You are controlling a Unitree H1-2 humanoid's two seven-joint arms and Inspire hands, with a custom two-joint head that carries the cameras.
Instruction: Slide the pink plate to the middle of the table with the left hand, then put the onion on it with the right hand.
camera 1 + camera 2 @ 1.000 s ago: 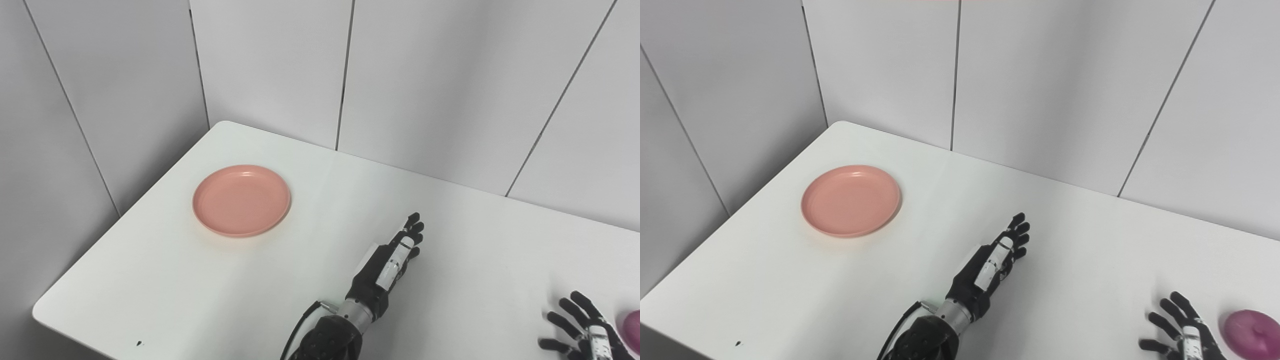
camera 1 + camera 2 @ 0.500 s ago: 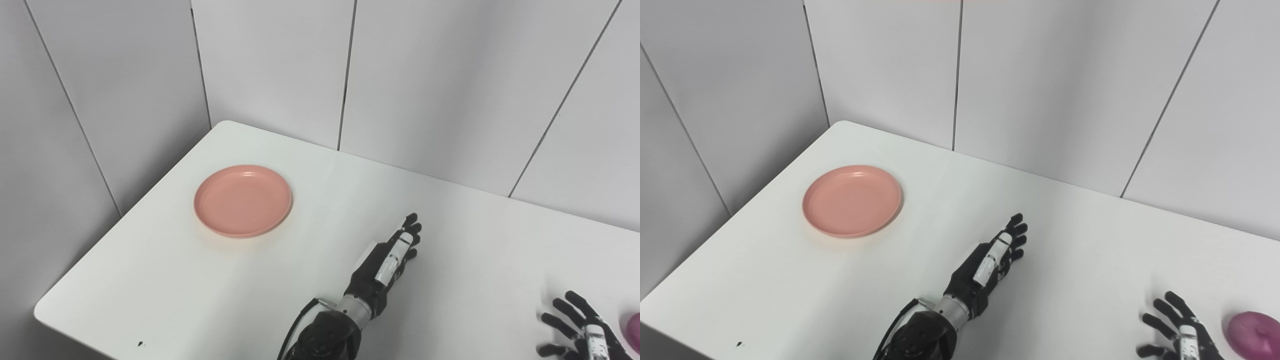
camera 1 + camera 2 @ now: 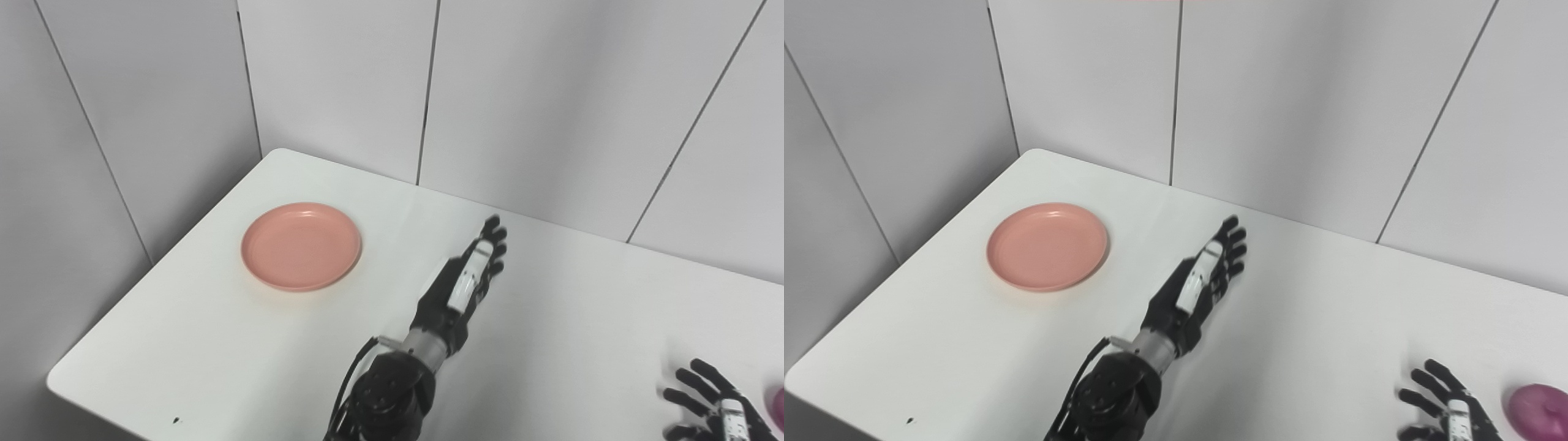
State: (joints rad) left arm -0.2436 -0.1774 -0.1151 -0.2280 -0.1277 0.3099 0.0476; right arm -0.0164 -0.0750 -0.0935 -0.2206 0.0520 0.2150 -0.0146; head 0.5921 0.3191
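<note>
The left robot hand [image 3: 460, 288], fingers straight and empty, hung right of the plate [image 3: 301, 245], not yet reaching it; the right robot hand [image 3: 1448, 410] waited spread beside the onion [image 3: 1538, 420].

Bright, even, diffuse overhead light; faint soft shadows on the table [image 3: 202, 343]; sharp focus, no glare.

Black robot hand [image 3: 456, 293], white finger panel, silver wrist, black cable

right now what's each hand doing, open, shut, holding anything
Left hand: open, fingers stretched out, holding nothing, clear of the pink plate.
Right hand: open, fingers spread, holding nothing, beside the onion.
</note>
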